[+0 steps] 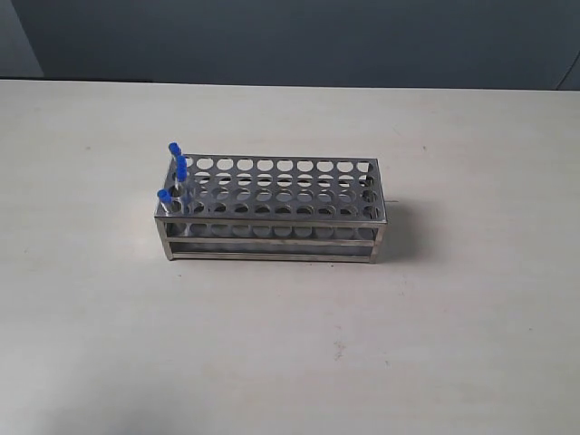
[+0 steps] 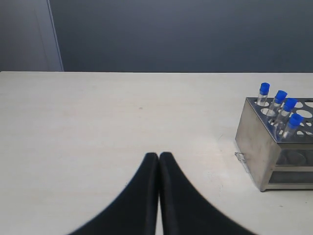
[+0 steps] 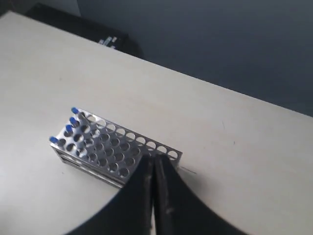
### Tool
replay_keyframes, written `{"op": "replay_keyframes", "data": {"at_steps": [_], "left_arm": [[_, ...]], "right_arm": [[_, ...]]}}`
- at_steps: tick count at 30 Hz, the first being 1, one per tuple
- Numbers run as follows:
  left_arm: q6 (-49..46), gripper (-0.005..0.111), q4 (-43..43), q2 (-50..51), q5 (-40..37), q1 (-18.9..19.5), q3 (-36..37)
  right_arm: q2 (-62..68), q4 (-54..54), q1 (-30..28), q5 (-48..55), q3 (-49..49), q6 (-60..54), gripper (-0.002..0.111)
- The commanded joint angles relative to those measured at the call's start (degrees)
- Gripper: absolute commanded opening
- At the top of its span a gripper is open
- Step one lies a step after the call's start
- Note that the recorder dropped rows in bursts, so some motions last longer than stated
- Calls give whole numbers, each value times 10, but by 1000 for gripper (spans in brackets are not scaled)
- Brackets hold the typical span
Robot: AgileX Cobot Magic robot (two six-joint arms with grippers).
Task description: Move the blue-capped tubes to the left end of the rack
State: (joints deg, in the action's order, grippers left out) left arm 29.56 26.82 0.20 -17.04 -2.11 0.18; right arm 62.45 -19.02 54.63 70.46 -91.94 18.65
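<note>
The steel rack stands in the middle of the table, long side facing the exterior view. Several blue-capped tubes stand upright in the holes at its left end; every other hole is bare. In the left wrist view the tubes rise from the near end of the rack, off to one side of my left gripper, which is shut on nothing over bare table. My right gripper is shut and empty, held high and back from the rack. Neither gripper shows in the exterior view.
The pale table spreads on all sides of the rack, with a dark wall behind its far edge. A black box-like object lies beyond the table edge in the right wrist view.
</note>
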Motion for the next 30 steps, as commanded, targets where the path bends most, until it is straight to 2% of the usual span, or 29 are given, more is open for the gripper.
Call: {"op": "replay_keyframes", "data": {"at_steps": [1, 6, 8, 10, 18, 25, 30], "left_arm": [[0, 1, 0, -2, 4, -3, -2], [0, 1, 0, -2, 4, -3, -2], [0, 1, 0, -2, 4, -3, -2], [0, 1, 0, -2, 4, -3, -2], [0, 1, 0, -2, 4, -3, -2], [0, 1, 0, -2, 3, -3, -2], [0, 1, 0, -2, 3, -3, -2]], "right_arm": [[-28, 1, 0, -9, 3, 50, 0], [-29, -50, 0, -5, 27, 50, 0], [-41, -86, -1, -5, 62, 50, 0], [-70, -91, -28, -10, 121, 50, 0], [-265, -15, -265, -377, 443, 50, 0], [-446, 40, -433, -505, 669, 50, 0], [-559, 81, -526, -533, 788, 50, 0]]}}
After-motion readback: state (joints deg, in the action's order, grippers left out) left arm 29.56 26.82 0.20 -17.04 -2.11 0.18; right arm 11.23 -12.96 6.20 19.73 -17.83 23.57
